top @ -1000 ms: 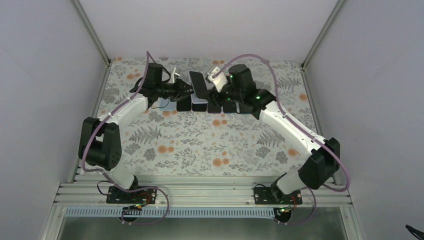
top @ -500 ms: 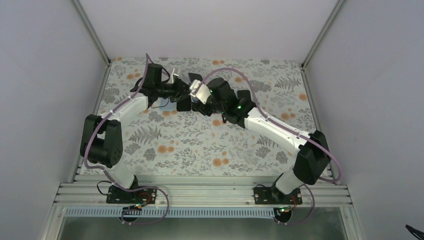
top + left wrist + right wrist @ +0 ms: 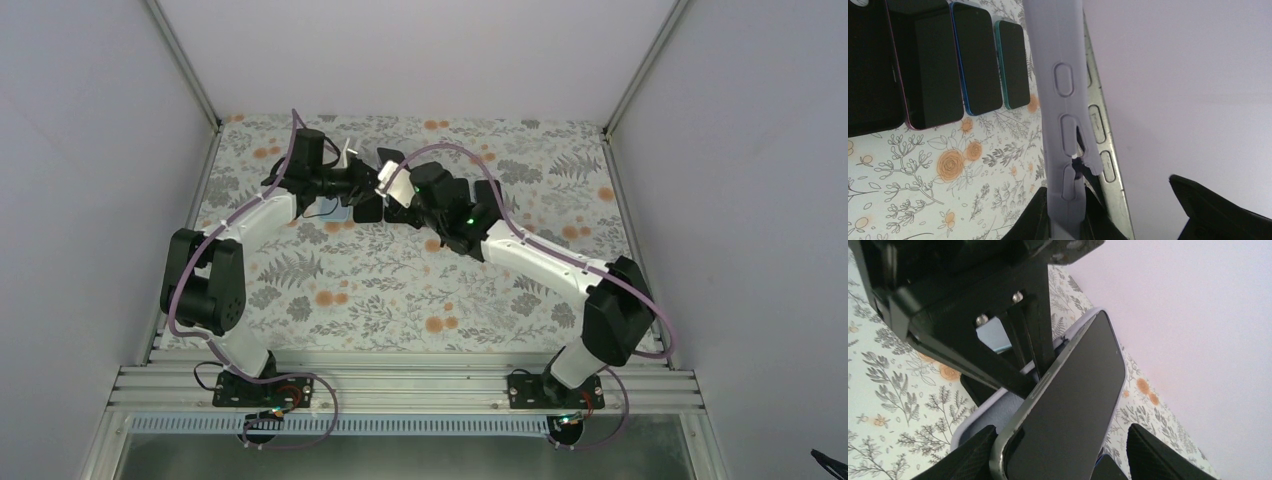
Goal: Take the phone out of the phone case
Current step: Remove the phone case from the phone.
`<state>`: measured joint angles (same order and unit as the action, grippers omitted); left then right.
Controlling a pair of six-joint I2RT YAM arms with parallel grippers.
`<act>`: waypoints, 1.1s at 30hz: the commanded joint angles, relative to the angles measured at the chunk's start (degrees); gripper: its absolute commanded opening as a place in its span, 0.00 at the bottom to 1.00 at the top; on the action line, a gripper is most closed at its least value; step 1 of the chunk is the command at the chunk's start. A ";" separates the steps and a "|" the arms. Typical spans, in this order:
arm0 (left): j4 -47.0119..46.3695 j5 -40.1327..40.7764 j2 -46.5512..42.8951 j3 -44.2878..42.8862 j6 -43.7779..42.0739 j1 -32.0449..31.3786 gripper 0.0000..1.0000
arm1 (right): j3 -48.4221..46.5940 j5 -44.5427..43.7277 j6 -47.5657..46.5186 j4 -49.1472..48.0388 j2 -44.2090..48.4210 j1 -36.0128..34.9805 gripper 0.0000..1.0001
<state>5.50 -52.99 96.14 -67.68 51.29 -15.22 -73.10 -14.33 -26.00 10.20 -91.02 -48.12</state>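
Two grippers: the left gripper (image 3: 1065, 212) pinches the lilac silicone phone case (image 3: 1060, 75) by its edge. The right gripper (image 3: 1063, 462) is spread, straddling the black-screened phone (image 3: 1073, 395).
Risk: the right gripper may slip on the smooth glass, or the case may drag along with the phone.
Axis: the phone runs lower left to upper right in the right wrist view, screen facing the camera.
Location: upper centre of the overhead view, above the floral table (image 3: 973, 165).

phone (image 3: 1068, 405): dark screen, silver rim, tilted, partly lifted out | phone case (image 3: 1063, 100): lilac, soft, standing on edge, one side peeled away | place: raised above table (image 3: 400, 290), near far edge
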 commanded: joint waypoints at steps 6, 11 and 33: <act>-4.57 -3.90 -1.77 0.23 1.50 0.29 0.02 | 4.31 -9.92 -7.16 -10.57 -1.17 -0.65 0.54; -4.87 -3.84 -1.82 0.72 1.71 0.28 0.02 | 4.68 -11.59 -8.62 -13.82 -1.03 -0.61 0.38; 0.58 4.37 -1.69 2.97 -4.35 5.22 0.02 | -5.32 -4.91 -1.82 -0.97 1.96 1.32 0.04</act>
<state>5.39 -55.35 95.35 -65.76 50.78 -13.23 -72.69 -20.60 -33.82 8.34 -91.77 -48.80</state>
